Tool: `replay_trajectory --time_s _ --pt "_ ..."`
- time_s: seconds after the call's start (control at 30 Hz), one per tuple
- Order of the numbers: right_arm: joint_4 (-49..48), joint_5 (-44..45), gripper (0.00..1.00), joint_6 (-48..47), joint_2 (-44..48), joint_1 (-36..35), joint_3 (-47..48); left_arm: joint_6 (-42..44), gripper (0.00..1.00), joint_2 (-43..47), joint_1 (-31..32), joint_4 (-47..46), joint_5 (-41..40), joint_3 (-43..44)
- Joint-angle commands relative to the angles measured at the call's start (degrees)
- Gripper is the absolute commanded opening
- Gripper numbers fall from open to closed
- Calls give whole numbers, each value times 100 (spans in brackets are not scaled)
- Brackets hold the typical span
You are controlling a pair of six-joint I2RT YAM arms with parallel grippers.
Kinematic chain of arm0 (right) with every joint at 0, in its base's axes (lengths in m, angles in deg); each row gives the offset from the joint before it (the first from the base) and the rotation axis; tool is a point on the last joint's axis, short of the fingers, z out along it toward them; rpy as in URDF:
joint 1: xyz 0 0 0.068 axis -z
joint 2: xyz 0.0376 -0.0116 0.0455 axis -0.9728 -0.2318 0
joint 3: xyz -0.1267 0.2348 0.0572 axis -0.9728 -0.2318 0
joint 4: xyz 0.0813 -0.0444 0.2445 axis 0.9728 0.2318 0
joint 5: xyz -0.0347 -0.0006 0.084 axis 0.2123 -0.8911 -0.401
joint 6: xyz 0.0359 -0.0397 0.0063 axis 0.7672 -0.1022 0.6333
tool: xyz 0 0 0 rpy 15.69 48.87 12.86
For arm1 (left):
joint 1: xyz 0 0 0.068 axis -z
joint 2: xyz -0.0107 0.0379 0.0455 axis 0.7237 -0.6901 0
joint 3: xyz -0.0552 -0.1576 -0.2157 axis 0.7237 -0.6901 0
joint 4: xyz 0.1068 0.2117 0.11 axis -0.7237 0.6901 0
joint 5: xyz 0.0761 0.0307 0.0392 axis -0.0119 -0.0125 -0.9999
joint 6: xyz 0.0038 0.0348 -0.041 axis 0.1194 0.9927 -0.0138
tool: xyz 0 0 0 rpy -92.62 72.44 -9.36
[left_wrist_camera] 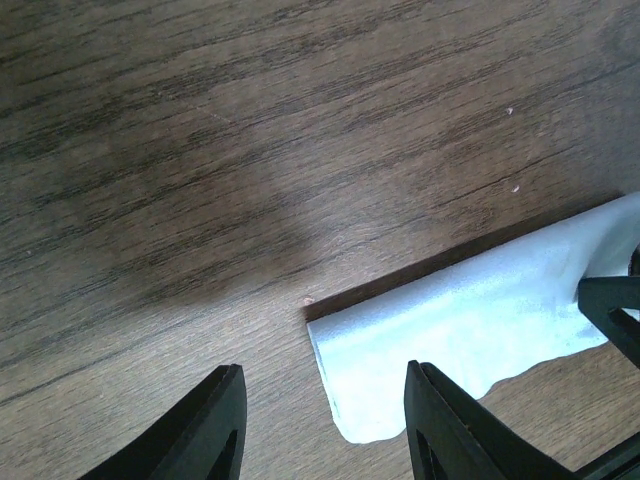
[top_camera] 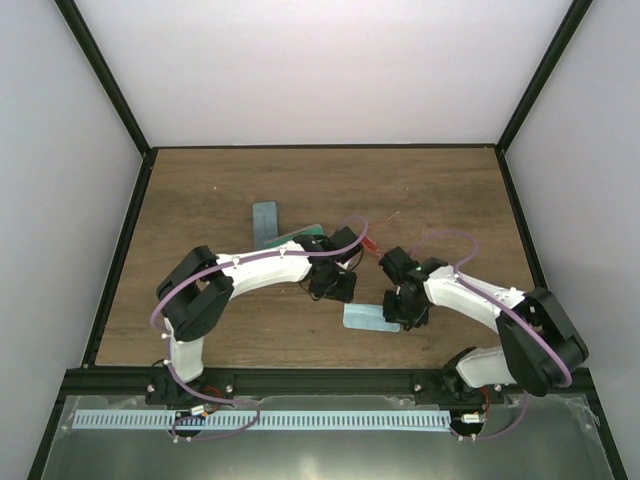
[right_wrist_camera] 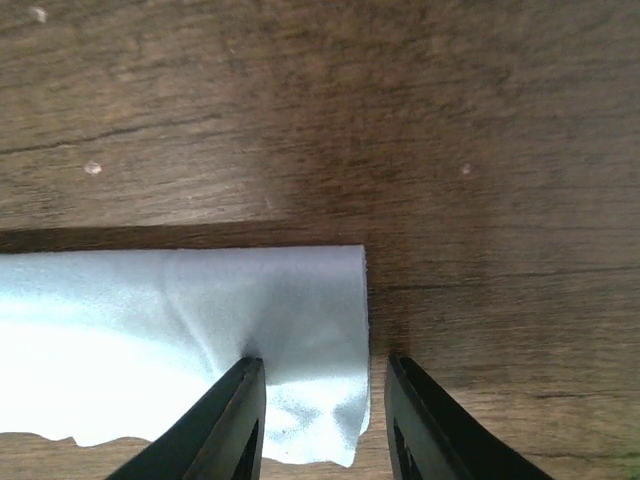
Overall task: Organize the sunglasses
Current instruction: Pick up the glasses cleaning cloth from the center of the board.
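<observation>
The red-framed sunglasses [top_camera: 372, 243] lie on the table mid-right, one slender arm pointing back right; both wrist views miss them. A light-blue cloth [top_camera: 366, 318] lies flat near the front. My left gripper [top_camera: 338, 290] is open and empty just left of and behind the cloth; in the left wrist view [left_wrist_camera: 325, 425] the cloth's corner [left_wrist_camera: 470, 320] lies between and beyond its jaws. My right gripper [top_camera: 402, 314] is open over the cloth's right end; in the right wrist view [right_wrist_camera: 322, 415] one finger [right_wrist_camera: 238, 415] rests on the cloth [right_wrist_camera: 180, 320] and the other stands over bare wood.
A grey-blue oblong case [top_camera: 265, 222] lies behind the left arm, and a green case [top_camera: 300, 237] lies partly under that arm. Black frame rails edge the wooden table [top_camera: 450, 190]. The right gripper's finger [left_wrist_camera: 612, 305] shows at the right edge of the left wrist view.
</observation>
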Motion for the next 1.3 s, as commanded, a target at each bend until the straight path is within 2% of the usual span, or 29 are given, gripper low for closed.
replay_trajectory --time_s 0.0,0.3,0.63,0.97,1.07,1.27 --pt "-261 -190 32 -38 -54 30 -131 -64 44 -61 25 34 26 145" --pt "-345 -213 12 -51 -160 27 -151 -121 44 -48 46 36 44 20" --pt "-336 -284 1 -14 -141 27 -107 -359 40 -12 202 210 -149 -50" --pt "-335 -355 1 -29 -112 30 -117 -763 41 26 433 356 -340 -169" --pt "-335 -365 1 -49 -115 32 -131 -814 33 -35 501 303 -282 -183" --pt "-328 -379 1 -92 -79 30 -183 -881 30 -272 606 230 -201 -146"
